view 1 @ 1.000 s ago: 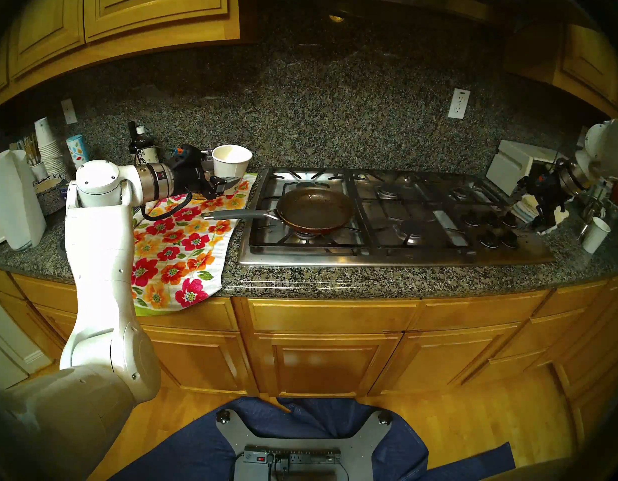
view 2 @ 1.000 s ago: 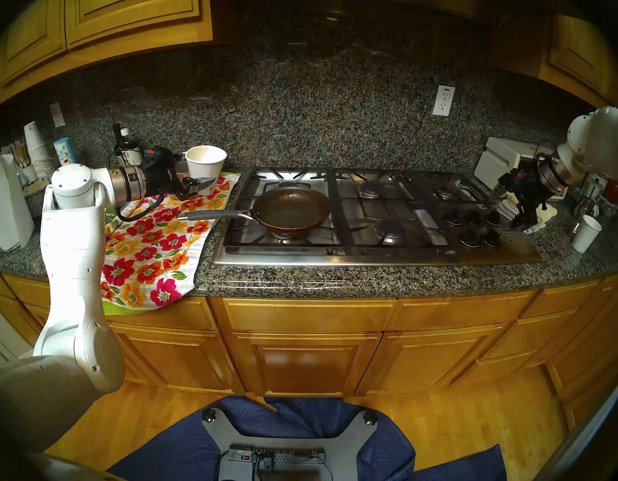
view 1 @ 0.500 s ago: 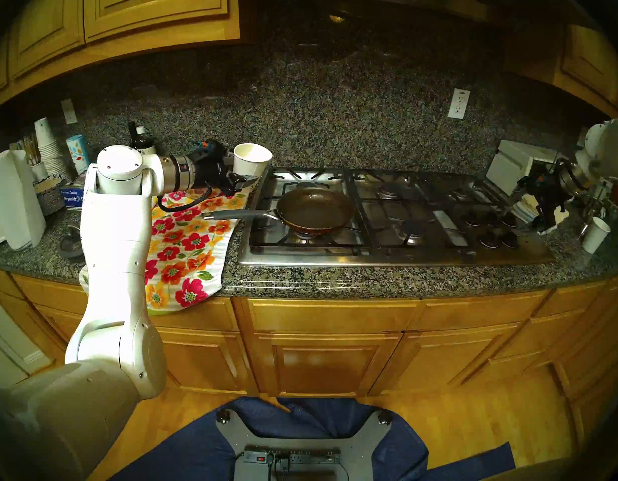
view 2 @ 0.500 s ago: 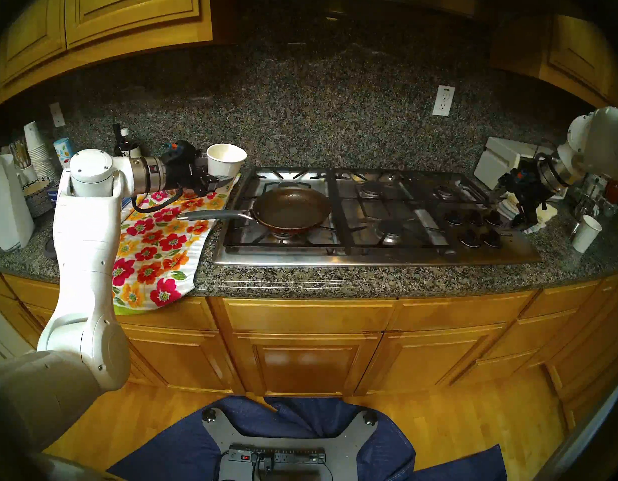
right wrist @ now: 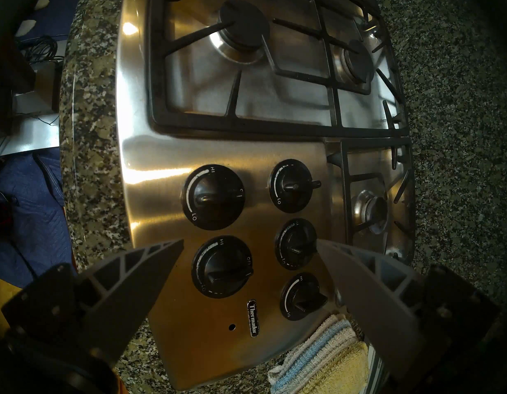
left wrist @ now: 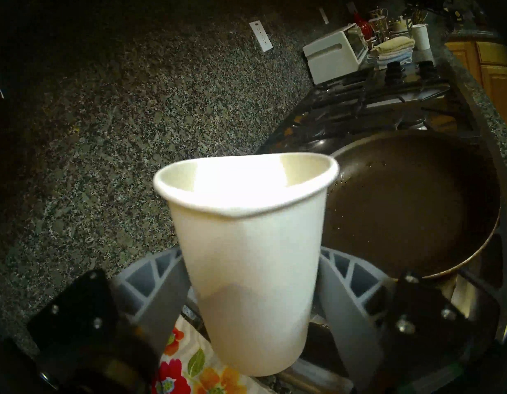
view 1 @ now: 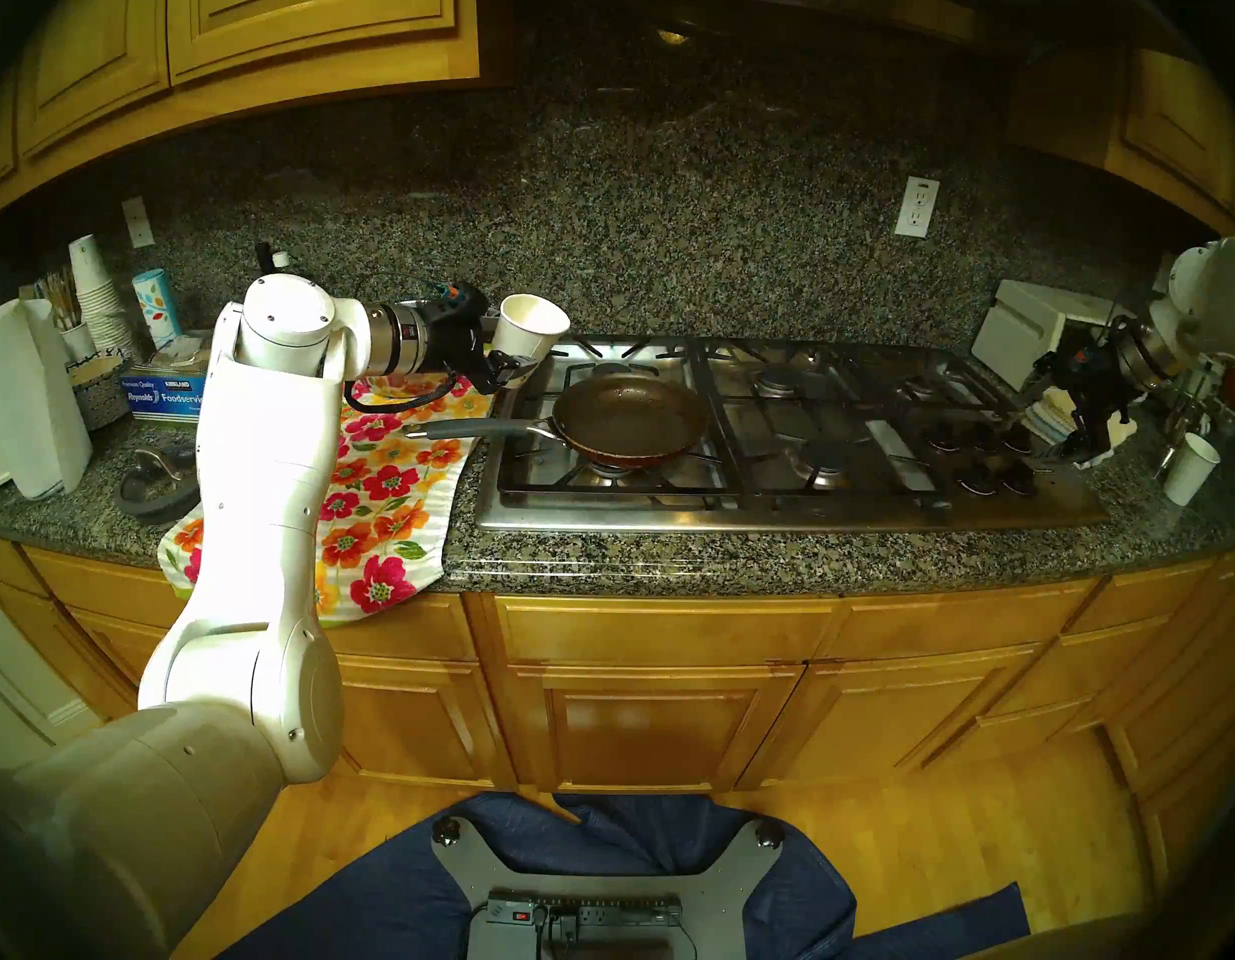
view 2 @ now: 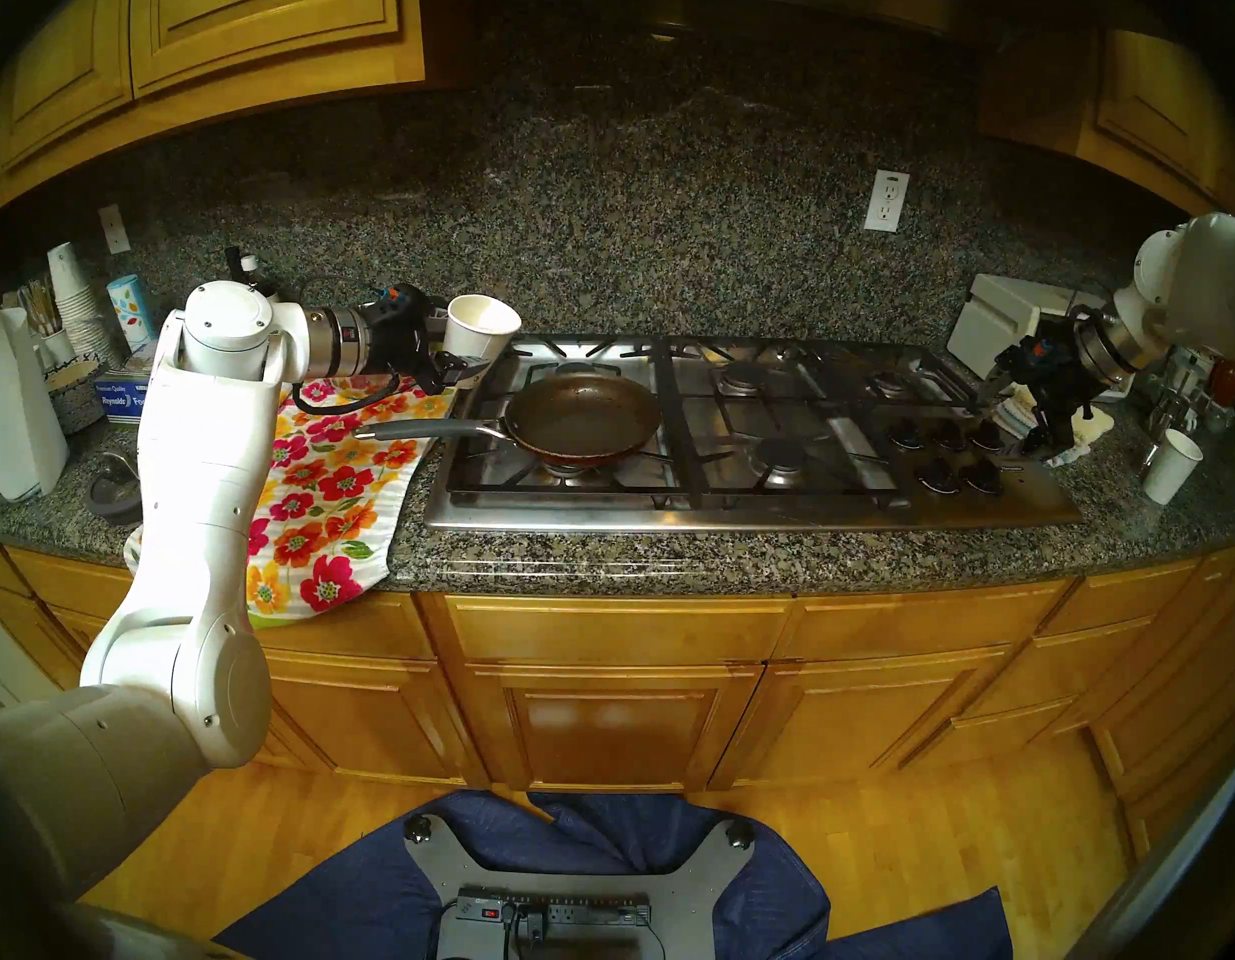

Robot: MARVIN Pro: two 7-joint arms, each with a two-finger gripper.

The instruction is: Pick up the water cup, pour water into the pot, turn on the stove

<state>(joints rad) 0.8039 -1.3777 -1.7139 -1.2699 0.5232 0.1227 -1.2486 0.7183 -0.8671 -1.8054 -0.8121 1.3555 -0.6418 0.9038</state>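
Observation:
My left gripper [view 1: 514, 368] [view 2: 465, 368] [left wrist: 252, 274] is shut on the lower half of the white paper water cup [view 1: 535, 327] [view 2: 481, 327] [left wrist: 246, 257]. The cup hangs over the back left edge of the stove [view 1: 774, 516] and leans slightly toward the pot [view 1: 632, 418] [view 2: 583, 415] [left wrist: 411, 208], just left of it. The pot is a dark frying pan on the front left burner, its grey handle pointing left. My right gripper [view 1: 1084, 447] [right wrist: 249, 242] hovers open over the black knobs [view 1: 982, 453] [right wrist: 213, 198]. The cup's contents are hidden.
A floral towel [view 1: 379, 480] lies left of the stove under my left arm. Stacked cups [view 1: 98, 300], a blue tumbler [view 1: 156, 300] and a foil box [view 1: 164, 392] crowd the far left. A white appliance [view 1: 1023, 328], folded cloths [right wrist: 317, 356] and another white cup [view 1: 1189, 467] stand right.
My left arm has carried the cup rightward from over the floral towel to the stove's left edge, tipping it a little toward the pan. The right arm has stayed still.

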